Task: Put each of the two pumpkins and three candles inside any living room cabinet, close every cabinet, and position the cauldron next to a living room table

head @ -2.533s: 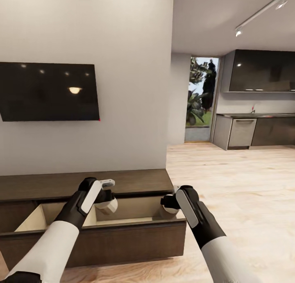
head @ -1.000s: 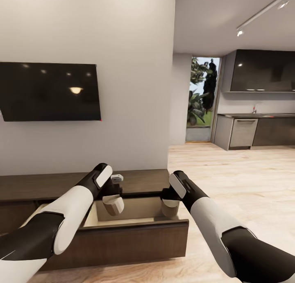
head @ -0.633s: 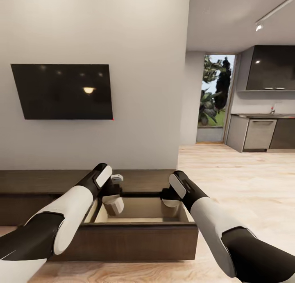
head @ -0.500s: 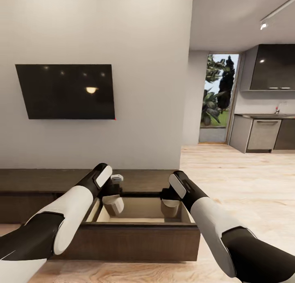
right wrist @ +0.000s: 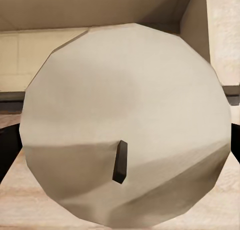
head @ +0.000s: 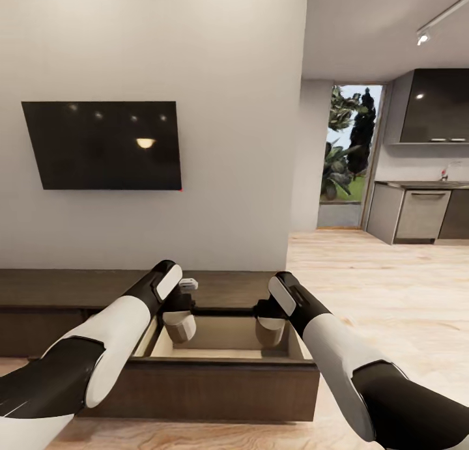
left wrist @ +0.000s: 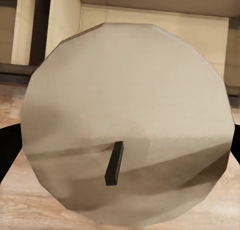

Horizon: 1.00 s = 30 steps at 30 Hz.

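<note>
Low dark-brown cabinet at 6–9 o'clock against the wall, sits on light wood floor. One drawer pulled open at 6, beige interior.

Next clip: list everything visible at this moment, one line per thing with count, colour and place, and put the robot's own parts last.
candles: 2, beige-grey, one in the left gripper, one in the right gripper, both held over the open drawer
cabinet: 1, dark brown, low along the wall, one drawer pulled out with a pale interior
television: 1, black, on the wall above the cabinet
floor: pale wood, running right toward the kitchen
kitchen units: grey below, dark above, far right
doorway: 1, with green plants outside, back right
track lights: white, on the ceiling, upper right
left gripper: 1, black, shut on a candle
right gripper: 1, black, shut on a candle
</note>
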{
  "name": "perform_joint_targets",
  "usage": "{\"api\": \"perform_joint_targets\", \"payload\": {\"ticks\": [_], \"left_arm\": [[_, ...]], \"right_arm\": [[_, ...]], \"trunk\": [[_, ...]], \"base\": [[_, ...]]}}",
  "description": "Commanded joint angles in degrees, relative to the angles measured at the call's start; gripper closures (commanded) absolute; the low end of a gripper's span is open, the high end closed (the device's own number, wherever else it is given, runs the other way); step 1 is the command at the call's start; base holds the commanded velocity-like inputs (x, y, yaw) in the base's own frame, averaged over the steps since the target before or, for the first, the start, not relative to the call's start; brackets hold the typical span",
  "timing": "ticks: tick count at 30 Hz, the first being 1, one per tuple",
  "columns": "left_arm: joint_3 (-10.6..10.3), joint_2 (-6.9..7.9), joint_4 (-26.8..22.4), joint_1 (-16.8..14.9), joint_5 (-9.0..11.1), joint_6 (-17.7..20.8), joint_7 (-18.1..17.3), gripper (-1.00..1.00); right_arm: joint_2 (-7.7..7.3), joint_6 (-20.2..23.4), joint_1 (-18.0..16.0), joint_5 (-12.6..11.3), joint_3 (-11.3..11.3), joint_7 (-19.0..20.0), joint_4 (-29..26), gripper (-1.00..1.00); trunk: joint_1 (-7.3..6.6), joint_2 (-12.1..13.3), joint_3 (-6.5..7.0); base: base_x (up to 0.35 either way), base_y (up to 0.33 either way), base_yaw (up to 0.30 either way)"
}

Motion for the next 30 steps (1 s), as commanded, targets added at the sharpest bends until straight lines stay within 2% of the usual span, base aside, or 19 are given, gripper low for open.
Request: {"api": "perform_joint_targets", "payload": {"ticks": [1, 30], "left_arm": [[-0.4, 0.04, -0.1, 0.0, 0.6, 0.2, 0.4, 1.00], [-0.6, 0.00, 0.0, 0.0, 0.6, 0.2, 0.4, 1.00]], "right_arm": [[0.00, 0.1, 0.0, -0.5, 0.2, -0.6, 0.0, 1.00], [0.00, 0.1, 0.1, -0.5, 0.1, -0.3, 0.0, 1.00]], "trunk": [[0.01, 0.0, -0.07], [0.01, 0.0, -0.07]], "base": [[0.168, -0.007, 0.000], [0.114, -0.001, 0.000]]}}
